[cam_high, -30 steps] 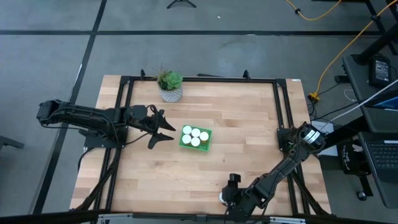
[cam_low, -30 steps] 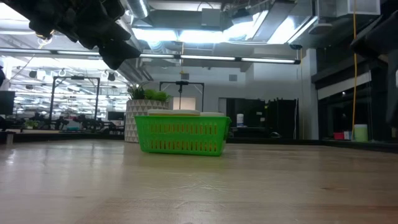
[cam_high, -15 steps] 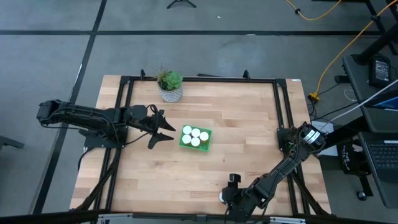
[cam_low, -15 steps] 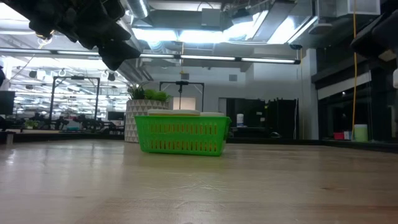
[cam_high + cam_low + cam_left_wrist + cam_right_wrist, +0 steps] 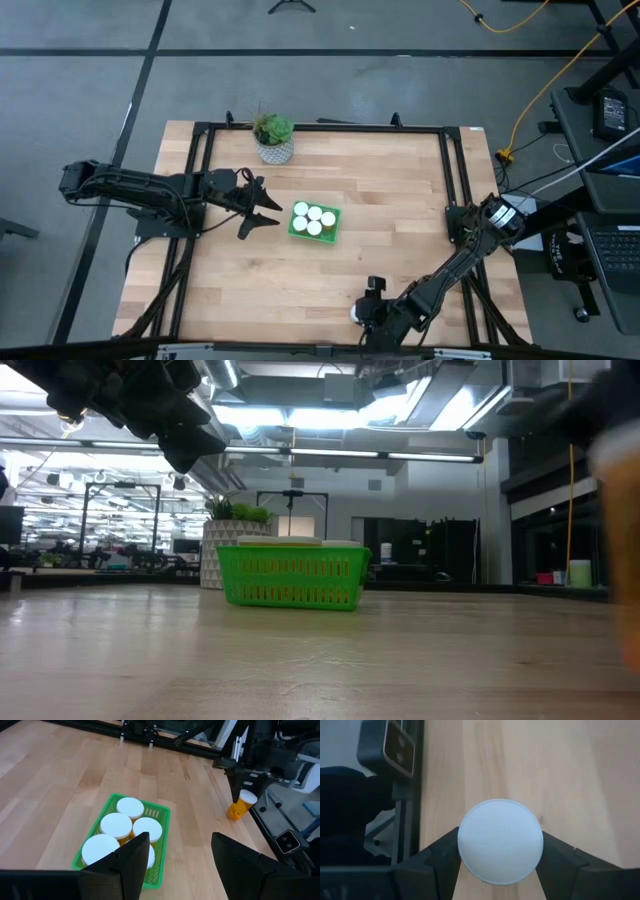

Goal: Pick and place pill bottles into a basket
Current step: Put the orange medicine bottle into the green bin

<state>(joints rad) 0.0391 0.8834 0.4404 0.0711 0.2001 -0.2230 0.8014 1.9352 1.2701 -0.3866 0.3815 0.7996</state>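
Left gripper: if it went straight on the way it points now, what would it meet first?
Probably the green basket with its capped pill bottles. The left gripper is open and aimed at it across a short gap, though it may hang high enough to pass over the rim.

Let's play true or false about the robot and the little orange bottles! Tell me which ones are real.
1. The green basket has bottles in it. True; the left wrist view shows white caps inside.
2. The right gripper is holding a bottle. True.
3. The left gripper is holding a bottle. False; it is open and holds nothing, beside the basket.
4. The plant sits inside the basket. False; it stands apart, near the table's far edge.
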